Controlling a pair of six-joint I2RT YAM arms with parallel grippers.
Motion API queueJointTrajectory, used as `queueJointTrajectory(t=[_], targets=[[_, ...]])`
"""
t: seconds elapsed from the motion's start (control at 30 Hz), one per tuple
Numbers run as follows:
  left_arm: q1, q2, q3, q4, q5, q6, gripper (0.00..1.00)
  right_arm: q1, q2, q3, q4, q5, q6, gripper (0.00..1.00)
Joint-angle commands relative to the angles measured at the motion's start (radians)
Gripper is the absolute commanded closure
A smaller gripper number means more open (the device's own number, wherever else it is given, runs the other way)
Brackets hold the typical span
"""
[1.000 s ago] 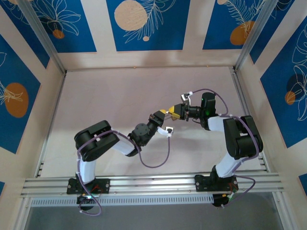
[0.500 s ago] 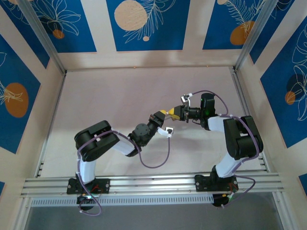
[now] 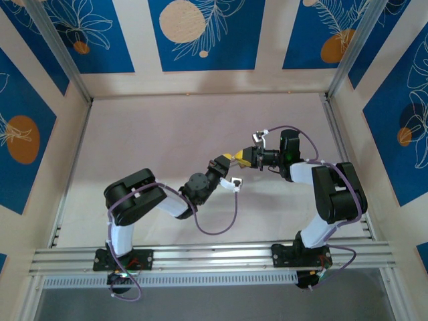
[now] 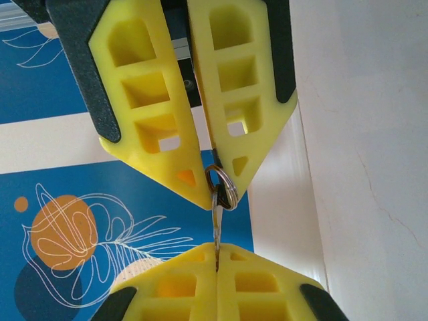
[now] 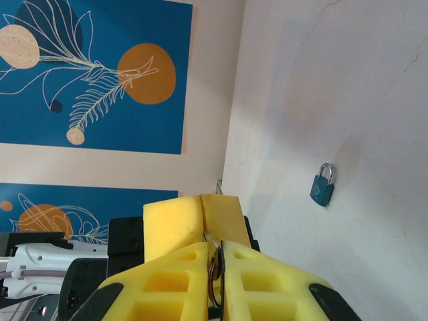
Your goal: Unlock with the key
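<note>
Both grippers meet in mid-air above the table's middle. In the left wrist view my left gripper (image 4: pixel 217 247) is shut on the tip of the key (image 4: pixel 217 224), whose silvery blade runs straight up out of my fingers. The key's ring (image 4: pixel 223 187) sits between the tips of the right gripper (image 4: pixel 212 175) above it. In the right wrist view my right gripper (image 5: pixel 219 246) is slightly open around the ring of the key (image 5: pixel 215 271), with the left gripper (image 5: pixel 203 227) directly behind it. From above, the left gripper (image 3: pixel 229 159) and the right gripper (image 3: pixel 241 159) meet tip to tip.
A small teal padlock (image 5: pixel 322 187) with a silver shackle lies on the pale table (image 5: pixel 348 87), apart from both grippers. Blue patterned wall panels (image 3: pixel 200 33) and aluminium posts (image 3: pixel 348 47) ring the workspace. A rail (image 3: pixel 214 255) runs along the near edge.
The right gripper has closed slightly. The left arm has held still.
</note>
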Motion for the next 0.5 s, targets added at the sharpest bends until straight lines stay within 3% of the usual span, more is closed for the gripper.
queueJointTrajectory(t=[0.0,0.47], targets=[[-0.021,0.009,-0.002,0.030,0.006,-0.003,1.00,0.011,-0.019,0.030,0.028,-0.008,0.018,0.87],[-0.022,0.016,0.002,0.031,0.006,-0.005,1.00,0.017,-0.005,0.041,0.045,-0.018,0.033,0.82]])
